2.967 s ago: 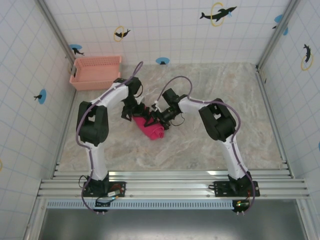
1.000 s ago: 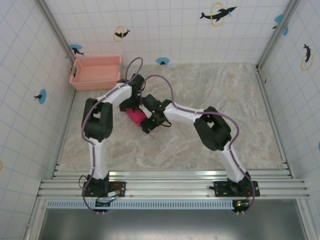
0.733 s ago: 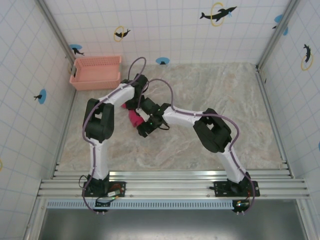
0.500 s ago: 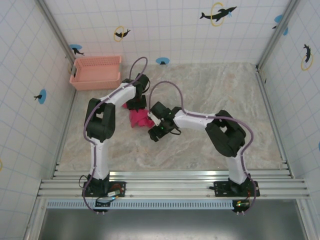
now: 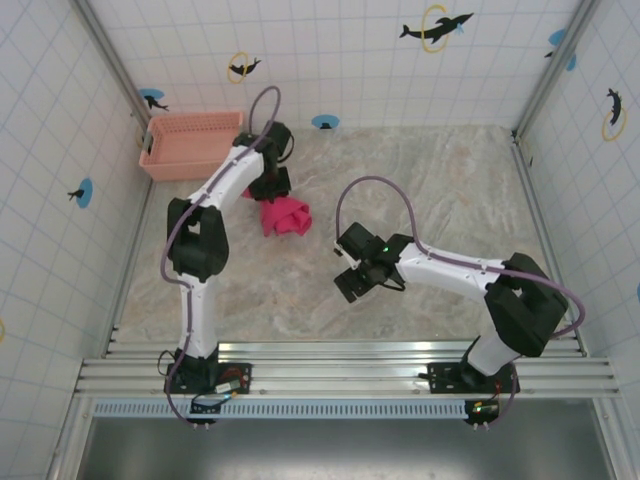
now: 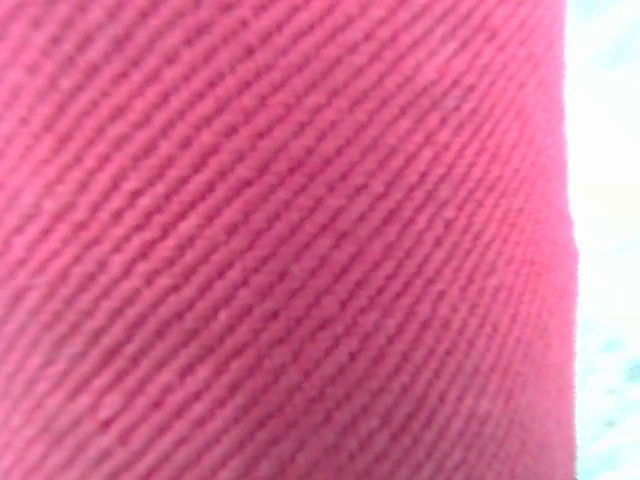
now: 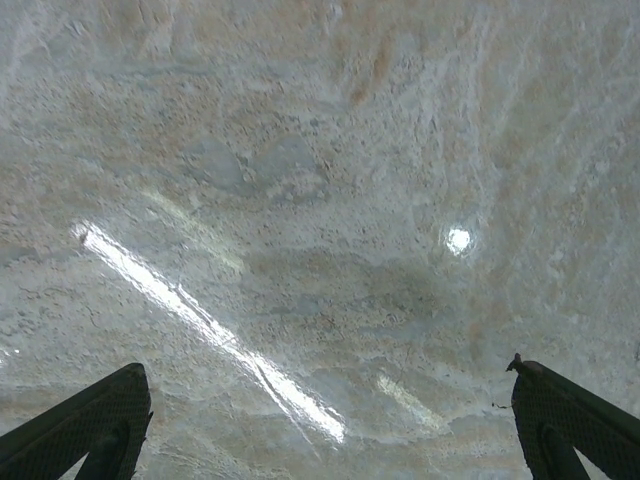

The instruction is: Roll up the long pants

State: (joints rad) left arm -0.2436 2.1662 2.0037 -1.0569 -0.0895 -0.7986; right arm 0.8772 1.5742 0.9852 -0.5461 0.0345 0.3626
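Since three seconds ago the right arm (image 5: pixel 450 270) has drawn back from the cloth toward the near right. Over the last half second the long pants (image 5: pixel 283 215) have shifted a little farther from the bases.

The marbled table (image 5: pixel 450 180) spreads across the floor of the tiled cell. The left arm (image 5: pixel 225 180) reaches far up the left side and bends at the wrist back toward the cloth. The right arm lies low across the near right part of the table, its forearm pointing left. A salmon-pink slotted basket (image 5: pixel 190 145) stands in the far left corner, close beside the pants.

The pants sit as a small bunched magenta bundle in the far left part of the table, to the right of the basket and nearer than it. In the left wrist view their ribbed weave (image 6: pixel 280 240) is pressed close to the lens, blurred, with a pale strip of table (image 6: pixel 605 300) at the right edge.

The left gripper (image 5: pixel 273 192) is at the far left edge of the bundle; its jaws are clamped on the cloth. The right gripper (image 5: pixel 347 287) hangs over bare table to the near right of the pants, well apart from them. In its wrist view the right gripper (image 7: pixel 325 368) is spread wide, its dark fingers (image 7: pixel 90 430) at the lower corners with nothing but table (image 7: pixel 300 200) between them.
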